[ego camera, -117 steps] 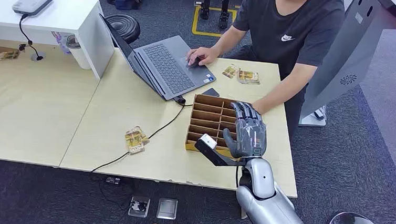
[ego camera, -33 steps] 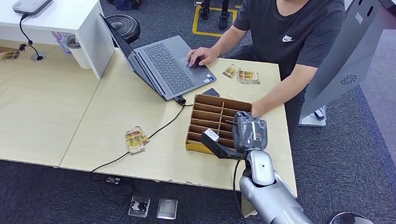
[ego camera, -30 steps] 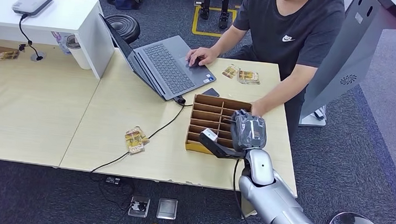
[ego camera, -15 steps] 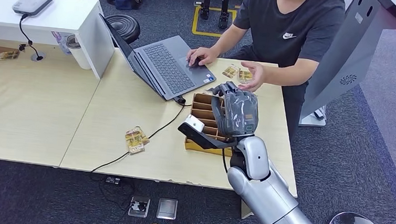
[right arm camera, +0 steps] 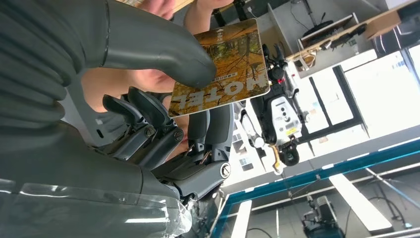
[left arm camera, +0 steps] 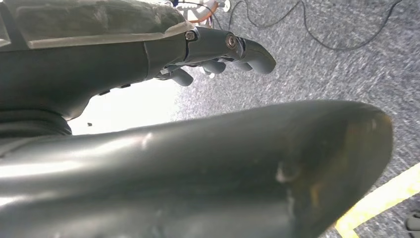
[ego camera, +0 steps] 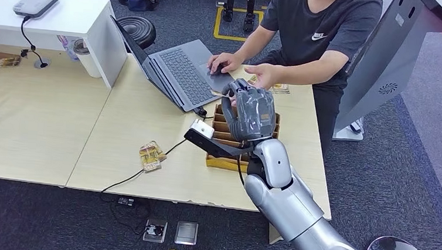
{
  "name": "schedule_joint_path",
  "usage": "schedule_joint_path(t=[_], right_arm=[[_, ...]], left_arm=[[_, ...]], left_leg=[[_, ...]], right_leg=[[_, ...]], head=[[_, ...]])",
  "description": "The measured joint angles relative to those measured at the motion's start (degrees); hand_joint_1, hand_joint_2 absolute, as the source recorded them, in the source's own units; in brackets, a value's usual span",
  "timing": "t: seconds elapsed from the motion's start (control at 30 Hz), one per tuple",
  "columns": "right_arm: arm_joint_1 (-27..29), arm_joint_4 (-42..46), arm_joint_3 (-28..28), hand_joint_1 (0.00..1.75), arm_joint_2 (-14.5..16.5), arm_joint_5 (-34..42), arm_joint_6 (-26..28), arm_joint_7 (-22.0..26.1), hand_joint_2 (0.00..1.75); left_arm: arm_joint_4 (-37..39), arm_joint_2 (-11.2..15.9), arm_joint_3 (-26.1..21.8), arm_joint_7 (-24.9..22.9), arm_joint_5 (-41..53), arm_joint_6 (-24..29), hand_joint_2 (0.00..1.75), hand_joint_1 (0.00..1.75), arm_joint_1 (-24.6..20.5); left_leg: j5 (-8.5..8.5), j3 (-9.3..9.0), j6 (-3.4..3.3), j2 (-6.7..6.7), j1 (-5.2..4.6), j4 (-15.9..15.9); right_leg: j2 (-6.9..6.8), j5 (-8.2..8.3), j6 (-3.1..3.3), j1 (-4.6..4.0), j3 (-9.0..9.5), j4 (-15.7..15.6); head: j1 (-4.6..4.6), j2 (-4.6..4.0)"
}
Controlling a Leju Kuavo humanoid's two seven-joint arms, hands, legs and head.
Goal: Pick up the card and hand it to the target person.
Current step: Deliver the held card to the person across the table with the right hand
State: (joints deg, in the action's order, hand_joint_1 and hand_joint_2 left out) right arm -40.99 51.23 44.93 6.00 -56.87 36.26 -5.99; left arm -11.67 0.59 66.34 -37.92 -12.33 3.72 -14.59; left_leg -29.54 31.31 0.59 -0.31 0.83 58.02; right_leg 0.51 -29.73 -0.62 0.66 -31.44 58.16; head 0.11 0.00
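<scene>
Over desk [ego camera: 148, 126]: card [right arm camera: 225, 64] under thumb [right arm camera: 163, 52].

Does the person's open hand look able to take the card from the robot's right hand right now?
Probably yes. The right hand holds the card raised above the divided box, and the person's open hand waits palm up just beyond its fingers, with nothing between them.

Right hand [ego camera: 252, 112] w/ hotel card [right arm camera: 225, 62] raised over divided box [ego camera: 219, 160] near desk's [ego camera: 136, 125] right edge; person's open palm [ego camera: 264, 76] just behind. Laptop [ego camera: 181, 72] at far edge, left of box; cards [ego camera: 152, 155] nr front edge.
</scene>
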Motion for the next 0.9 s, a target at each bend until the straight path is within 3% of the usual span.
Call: schedule_joint_path(t=[0.03,0.17,0.37,0.4,0.43,0.53,0.57,0.63,0.9], right_arm=[[-0.1,0.0,0.0,1.75,0.0,0.0,0.0,0.0,1.75],[-6.8,-14.3,1.8,1.75,5.3,-3.4,-1.7,-3.3,1.75],[-8.7,-20.6,2.4,1.72,6.8,-4.3,-2.1,-5.6,1.75],[-8.7,-21.2,2.5,1.64,6.9,-4.3,-1.9,-5.8,1.75],[-8.8,-21.8,2.5,1.41,6.9,-4.3,-1.7,-6.0,1.75],[-8.8,-23.3,2.6,0.42,6.8,-4.3,-0.7,-6.5,1.75],[-8.8,-23.8,2.6,0.21,6.6,-4.3,-0.2,-6.7,1.75],[-8.8,-24.8,2.6,0.0,6.1,-4.4,1.1,-7.2,1.75],[-6.6,-23.8,0.0,0.0,3.2,-11.9,3.4,-6.4,1.75]], left_arm=[[0.0,0.0,0.0,0.0,0.0,0.0,0.0,0.0,0.0],[0.0,-1.0,-0.1,-0.1,-1.0,0.1,0.0,0.0,-0.4],[0.0,-1.6,-0.1,-0.1,-1.6,0.3,0.0,0.0,-0.4],[0.0,-1.7,-0.1,-0.1,-1.6,0.3,0.0,0.0,-0.4],[0.0,-1.7,-0.1,-0.1,-1.6,0.4,0.0,0.0,-0.4],[0.0,-1.9,-0.1,-0.1,-1.1,0.0,0.0,0.0,-0.4],[0.0,-1.9,0.0,-0.1,-0.7,-0.2,0.0,0.0,-0.4],[0.0,-2.0,0.0,-0.1,0.1,-0.7,0.0,0.0,-0.6],[0.0,-2.1,0.4,-0.1,1.9,-2.5,0.0,0.0,-2.1]], left_leg=[[0.0,0.0,0.0,0.0,0.0,0.0],[0.01,0.1,0.0,-0.06,0.0,0.0],[0.0,0.11,0.0,-0.06,-0.01,0.0],[0.0,0.11,0.0,-0.06,-0.01,0.0],[0.0,0.1,0.0,-0.06,-0.01,0.0],[0.0,0.07,0.0,-0.05,0.0,0.0],[0.0,0.06,0.0,-0.05,0.0,0.0],[0.0,0.05,0.0,-0.05,-0.01,0.0],[0.0,0.04,0.0,-0.05,-0.01,0.0]], right_leg=[[0.0,0.0,0.0,0.0,0.0,0.0],[-0.1,0.0,0.0,0.0,-0.07,0.0],[-0.09,0.0,0.0,0.0,-0.09,0.0],[-0.1,0.0,0.0,0.0,-0.09,0.0],[-0.09,0.0,0.0,0.0,-0.09,0.0],[-0.09,0.0,0.0,0.0,-0.09,0.0],[-0.09,0.0,0.0,0.0,-0.09,0.0],[-0.09,0.0,0.0,0.0,-0.09,0.0],[-0.05,0.0,0.0,0.0,-0.08,0.0]], head=[[0.0,0.0],[0.02,0.0],[0.08,0.0],[0.07,0.0],[0.07,0.0],[0.02,0.0],[0.01,0.0],[0.02,0.0],[0.05,0.0]])
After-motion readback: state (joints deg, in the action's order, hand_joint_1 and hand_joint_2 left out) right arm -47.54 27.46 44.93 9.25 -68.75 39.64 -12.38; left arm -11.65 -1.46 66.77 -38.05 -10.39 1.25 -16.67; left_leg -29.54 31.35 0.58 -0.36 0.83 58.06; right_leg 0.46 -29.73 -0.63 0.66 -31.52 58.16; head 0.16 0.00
